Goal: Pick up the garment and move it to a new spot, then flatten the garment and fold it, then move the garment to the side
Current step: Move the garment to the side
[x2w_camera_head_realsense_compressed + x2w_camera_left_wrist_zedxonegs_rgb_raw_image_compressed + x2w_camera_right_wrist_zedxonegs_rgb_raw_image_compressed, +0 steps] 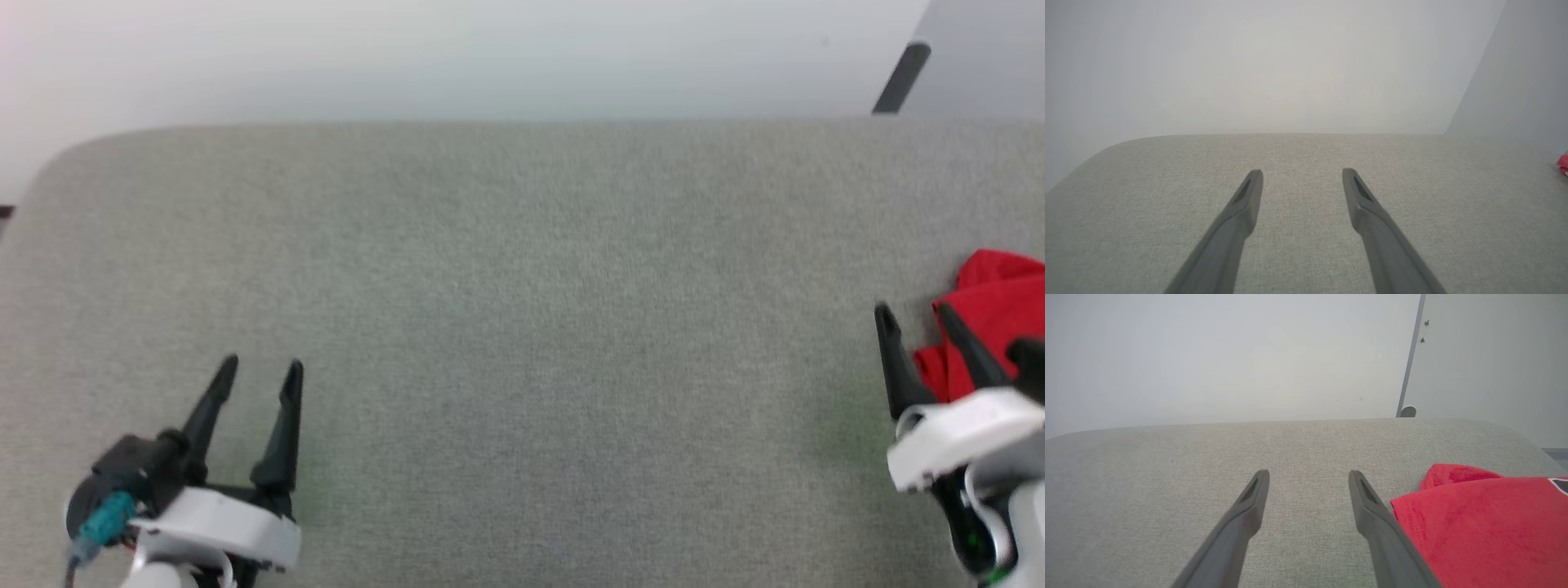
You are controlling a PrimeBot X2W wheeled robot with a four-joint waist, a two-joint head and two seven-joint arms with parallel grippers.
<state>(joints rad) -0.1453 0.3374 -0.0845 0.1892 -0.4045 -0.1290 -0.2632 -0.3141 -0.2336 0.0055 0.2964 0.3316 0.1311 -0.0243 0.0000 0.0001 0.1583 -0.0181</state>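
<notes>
grey woven surface (522,269) holds the garment (996,306) bunched at the frame's right edge, likely light, limp and soft, best pinched at a raised fold, while the right gripper (913,310) just beside it and the left gripper (263,363) at lower left both gape empty.

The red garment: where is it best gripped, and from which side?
Grip the raised bunched fold on the left edge of the garment, coming from its left with the right pincer, open beside it. That fold lifts off the grey surface, so a finger could probably slip under; the rest looks flatter.
</notes>
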